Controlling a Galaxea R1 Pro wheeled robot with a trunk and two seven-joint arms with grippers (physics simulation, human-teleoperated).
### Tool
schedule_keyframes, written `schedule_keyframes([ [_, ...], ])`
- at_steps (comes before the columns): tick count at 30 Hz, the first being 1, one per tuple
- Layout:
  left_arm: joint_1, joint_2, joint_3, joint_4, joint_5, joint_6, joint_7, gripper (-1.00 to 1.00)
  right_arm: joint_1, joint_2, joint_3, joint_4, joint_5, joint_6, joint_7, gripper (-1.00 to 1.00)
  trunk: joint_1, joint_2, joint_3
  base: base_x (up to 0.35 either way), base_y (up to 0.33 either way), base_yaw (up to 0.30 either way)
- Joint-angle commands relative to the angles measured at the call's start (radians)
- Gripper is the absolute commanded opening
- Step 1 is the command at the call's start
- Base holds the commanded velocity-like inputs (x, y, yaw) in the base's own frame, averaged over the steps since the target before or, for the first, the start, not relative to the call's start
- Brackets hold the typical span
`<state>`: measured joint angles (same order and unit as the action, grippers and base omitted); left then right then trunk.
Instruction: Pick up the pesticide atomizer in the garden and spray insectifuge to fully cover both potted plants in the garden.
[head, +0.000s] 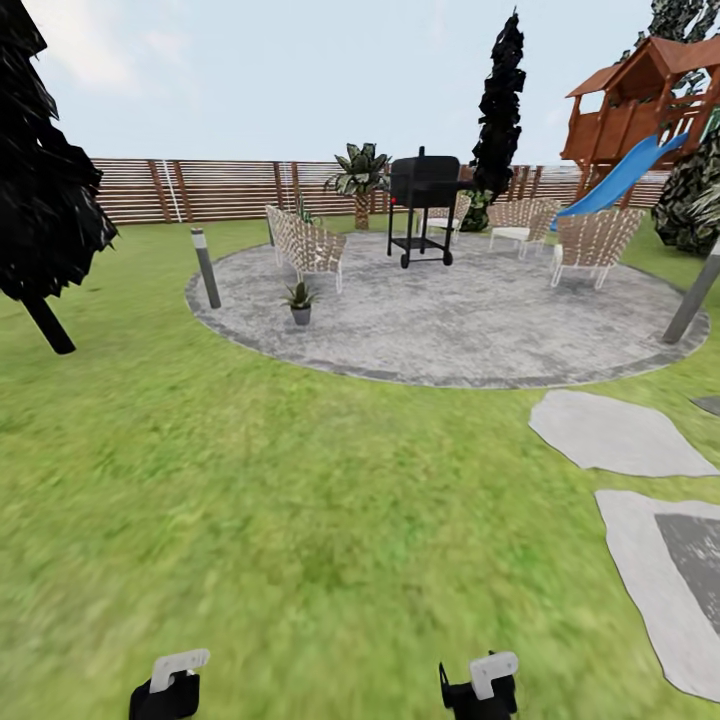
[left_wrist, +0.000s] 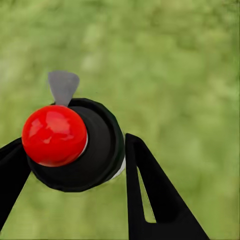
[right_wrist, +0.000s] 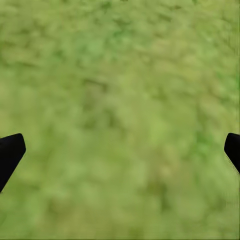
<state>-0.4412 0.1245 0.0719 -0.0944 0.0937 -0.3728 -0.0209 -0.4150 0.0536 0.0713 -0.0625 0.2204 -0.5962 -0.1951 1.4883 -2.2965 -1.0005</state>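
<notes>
While the left gripper (left_wrist: 75, 165) clamps a red-capped dark bottle (left_wrist: 75, 145), seemingly the pesticide atomizer, and the right gripper (right_wrist: 120, 150) hangs open, one potted plant (head: 300, 300) stands well ahead, slightly leftward.

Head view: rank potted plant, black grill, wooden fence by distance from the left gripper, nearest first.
Measured from the left gripper, low at the frame's left:
1. Potted plant, on the near left part of the round patio.
2. Black grill, at the patio's far side, near its middle.
3. Wooden fence, behind everything, along the lawn's far edge.
</notes>
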Motion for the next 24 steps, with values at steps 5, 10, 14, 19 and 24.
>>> schedule_keyframes([
  [5,-0.001,0.0,0.005,0.001,0.003,-0.003,-0.002,-1.0,-0.001,0.0,0.007,0.001,0.005,-0.001,-0.01,1.0,0.0,0.0,-0.001,0.336,0.075,0.0],
  [10,-0.001,0.0,0.005,0.001,0.003,-0.003,-0.002,-1.0,-0.001,0.0,0.007,0.001,0.005,0.0,-0.01,1.0,0.0,0.0,-0.001,0.336,0.075,0.0],
  [14,-0.001,0.0,0.005,0.001,0.003,-0.003,-0.002,-1.0,-0.001,0.0,0.007,0.001,0.005,-0.001,-0.01,1.0,0.0,0.0,-0.001,0.337,0.075,0.0],
  [19,-0.001,0.0,0.005,0.001,0.003,-0.003,-0.002,-1.0,-0.001,0.0,0.007,0.001,0.005,-0.001,-0.01,1.0,0.0,0.0,-0.001,0.336,0.075,0.0],
  [24,-0.001,0.0,0.005,0.001,0.003,-0.003,-0.002,-1.0,-0.001,0.0,0.007,0.001,0.005,-0.001,-0.01,1.0,0.0,0.0,-0.001,0.336,0.08,0.0],
])
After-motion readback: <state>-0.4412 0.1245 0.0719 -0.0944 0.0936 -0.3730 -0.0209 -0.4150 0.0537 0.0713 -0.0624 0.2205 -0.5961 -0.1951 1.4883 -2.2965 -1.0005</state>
